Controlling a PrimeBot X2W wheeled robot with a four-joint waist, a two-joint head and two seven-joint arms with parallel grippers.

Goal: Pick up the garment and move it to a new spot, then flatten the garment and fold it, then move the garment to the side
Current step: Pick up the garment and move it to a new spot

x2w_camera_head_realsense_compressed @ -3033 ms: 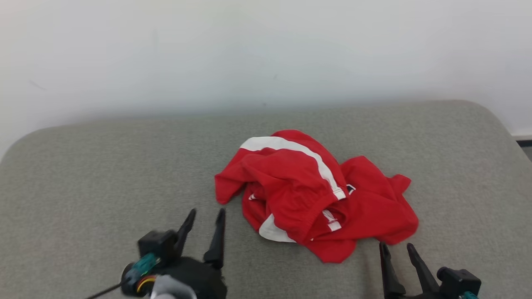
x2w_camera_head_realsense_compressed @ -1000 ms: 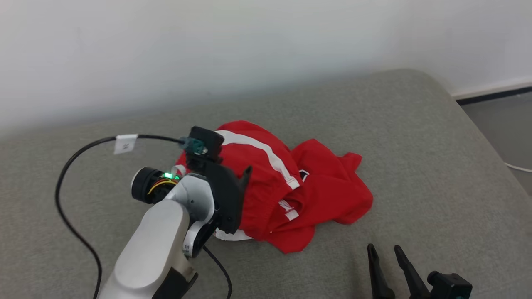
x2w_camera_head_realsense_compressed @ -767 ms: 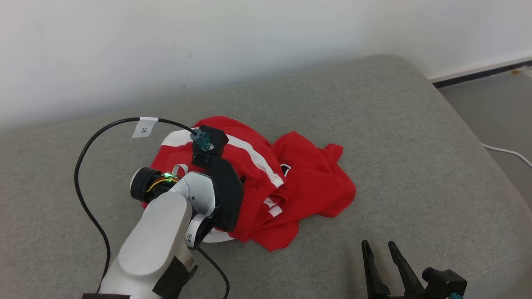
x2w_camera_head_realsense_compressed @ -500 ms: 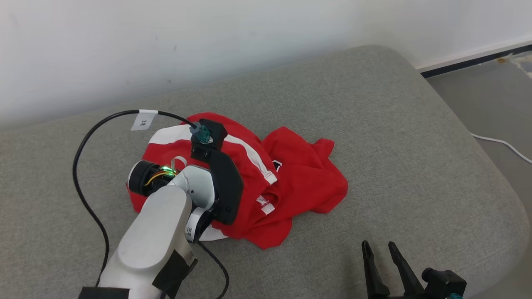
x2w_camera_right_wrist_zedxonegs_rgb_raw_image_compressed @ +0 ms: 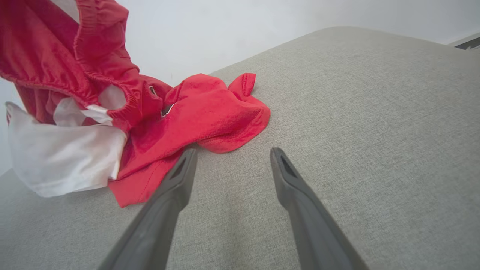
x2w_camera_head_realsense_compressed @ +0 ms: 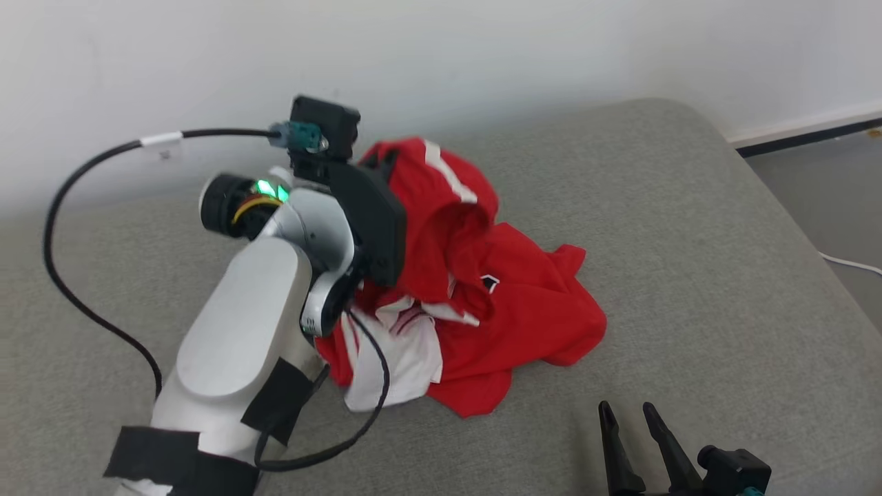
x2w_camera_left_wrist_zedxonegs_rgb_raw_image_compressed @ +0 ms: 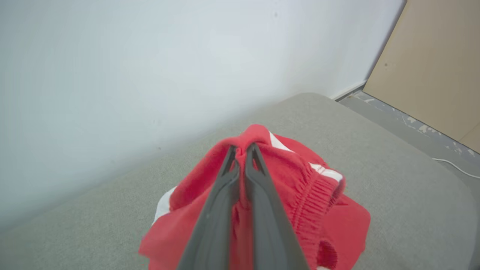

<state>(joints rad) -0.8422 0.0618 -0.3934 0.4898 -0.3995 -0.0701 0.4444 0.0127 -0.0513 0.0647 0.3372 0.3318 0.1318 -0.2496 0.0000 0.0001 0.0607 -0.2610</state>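
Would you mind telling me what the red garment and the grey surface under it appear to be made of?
Red garment: likely soft matte knit fabric; it drapes limply and has a gathered elastic band. Grey surface: seemingly woven upholstery cloth, matte, with a fine visible weave.

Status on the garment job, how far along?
Done: the left gripper is shut on a fold of the red garment, and that part is raised off the grey cushion. In hand: the pick-up; the garment's lower half lies crumpled on the cushion. Left: carrying it to a new spot, flattening, folding, moving it aside. The right gripper is open and empty, near the garment's front edge.
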